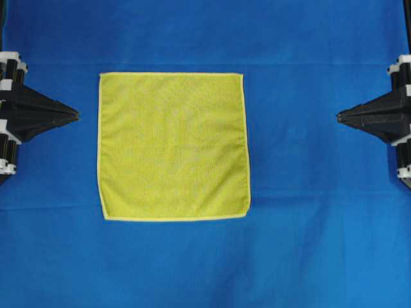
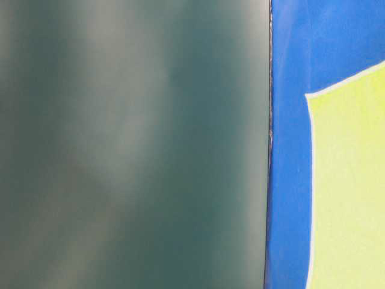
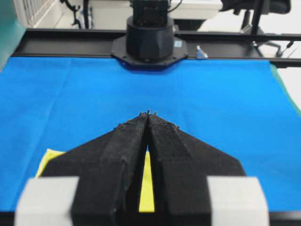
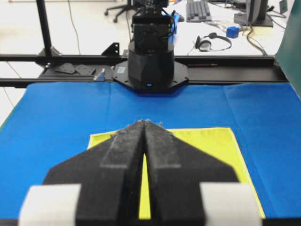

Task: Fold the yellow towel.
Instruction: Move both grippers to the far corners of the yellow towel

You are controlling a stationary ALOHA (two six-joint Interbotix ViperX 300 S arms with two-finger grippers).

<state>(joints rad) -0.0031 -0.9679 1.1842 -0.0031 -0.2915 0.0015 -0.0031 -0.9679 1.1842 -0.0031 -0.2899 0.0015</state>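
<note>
The yellow towel (image 1: 173, 146) lies spread flat and square on the blue cloth, its pale hem showing all round; part of it also shows in the table-level view (image 2: 352, 186). My left gripper (image 1: 76, 115) sits left of the towel, apart from its left edge, tips together and holding nothing. My right gripper (image 1: 340, 117) rests far to the right of the towel, also shut and empty. In the left wrist view the shut gripper (image 3: 148, 114) hangs above the blue cloth with a strip of yellow towel (image 3: 146, 188) behind the tips. The right wrist view shows the shut gripper (image 4: 144, 123) over the yellow towel (image 4: 207, 146).
A large blue cloth (image 1: 308, 250) covers the whole table. The opposite arm's base (image 3: 149, 40) stands at the table's far edge in each wrist view (image 4: 150, 66). A dark green panel (image 2: 132, 144) fills most of the table-level view.
</note>
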